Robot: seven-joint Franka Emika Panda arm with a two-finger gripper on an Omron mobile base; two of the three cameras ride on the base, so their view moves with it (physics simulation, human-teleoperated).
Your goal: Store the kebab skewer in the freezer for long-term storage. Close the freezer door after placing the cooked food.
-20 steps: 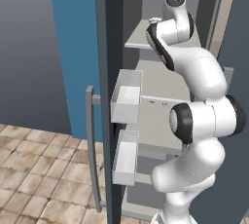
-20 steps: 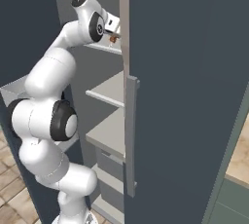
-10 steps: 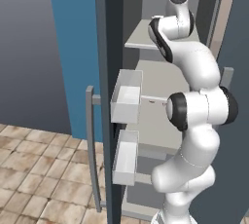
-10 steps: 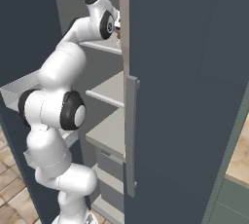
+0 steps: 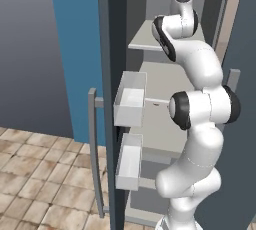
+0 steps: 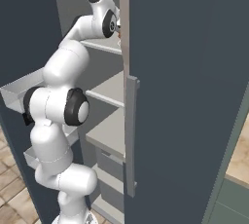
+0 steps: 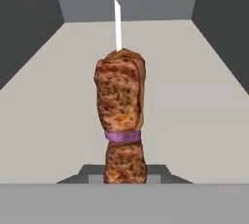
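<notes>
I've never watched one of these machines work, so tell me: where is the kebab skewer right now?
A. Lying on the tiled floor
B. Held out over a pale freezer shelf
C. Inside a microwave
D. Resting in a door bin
B: the hand view shows the kebab skewer in the gripper's shut jaws, pointing out over the freezer shelf.

No text, label, brand, number or sign can be read anywhere.
</notes>
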